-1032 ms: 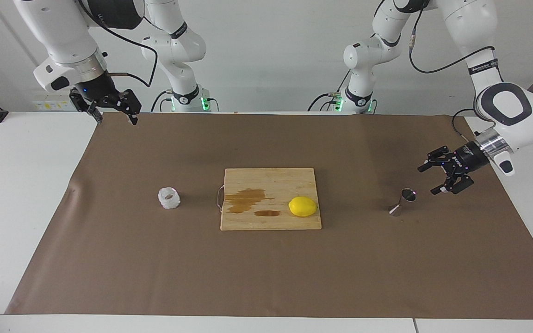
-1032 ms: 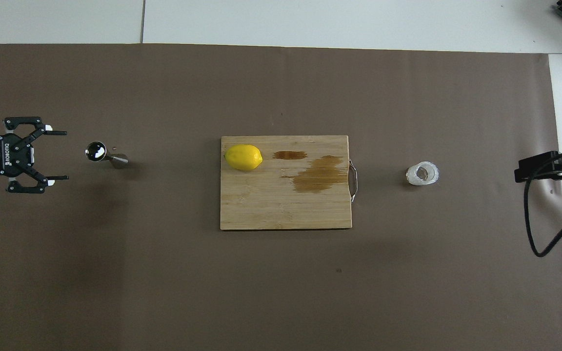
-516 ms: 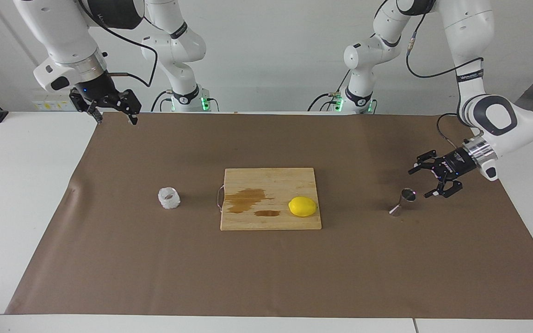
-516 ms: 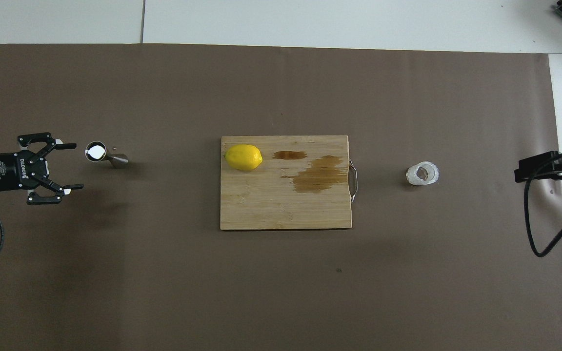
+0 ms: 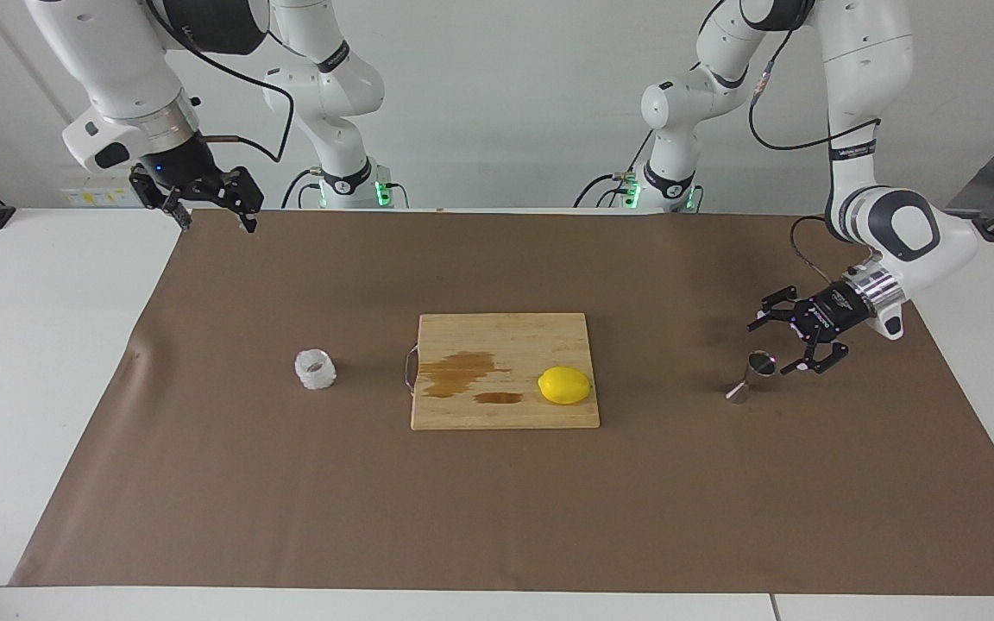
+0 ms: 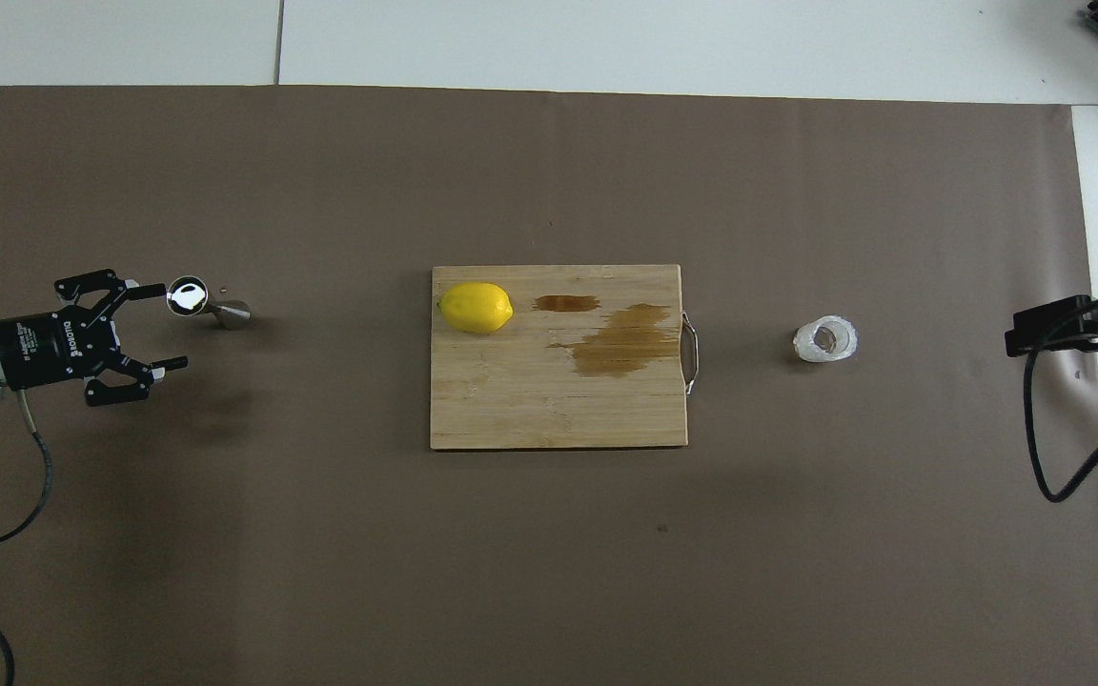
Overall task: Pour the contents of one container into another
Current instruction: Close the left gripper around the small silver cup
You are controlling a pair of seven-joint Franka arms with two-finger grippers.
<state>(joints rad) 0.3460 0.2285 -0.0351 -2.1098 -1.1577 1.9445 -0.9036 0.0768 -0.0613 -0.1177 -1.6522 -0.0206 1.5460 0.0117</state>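
Note:
The clear faceted tumbler (image 5: 315, 369) (image 6: 825, 340) stands on the brown paper toward the right arm's end of the table, beside the cutting board's handle. The steel jigger (image 5: 751, 378) (image 6: 208, 304) stands toward the left arm's end. My left gripper (image 5: 769, 348) (image 6: 160, 324) is slanted downward and low just beside the jigger, open, with one fingertip close to the jigger's rim and nothing between the fingers. My right gripper (image 5: 217, 226) (image 6: 1049, 327) hangs open and empty over the paper's edge at its own end of the table, well away from the tumbler.
A wooden cutting board (image 5: 506, 332) (image 6: 559, 410) lies mid-table between the two containers, with dark wet stains and a yellow lemon (image 5: 564, 385) (image 6: 476, 307) on it. Brown paper (image 5: 497, 509) covers the table.
My left gripper has moved in toward the jigger from the table's end, staying open. The right arm, tumbler, jigger and lemon have not moved.

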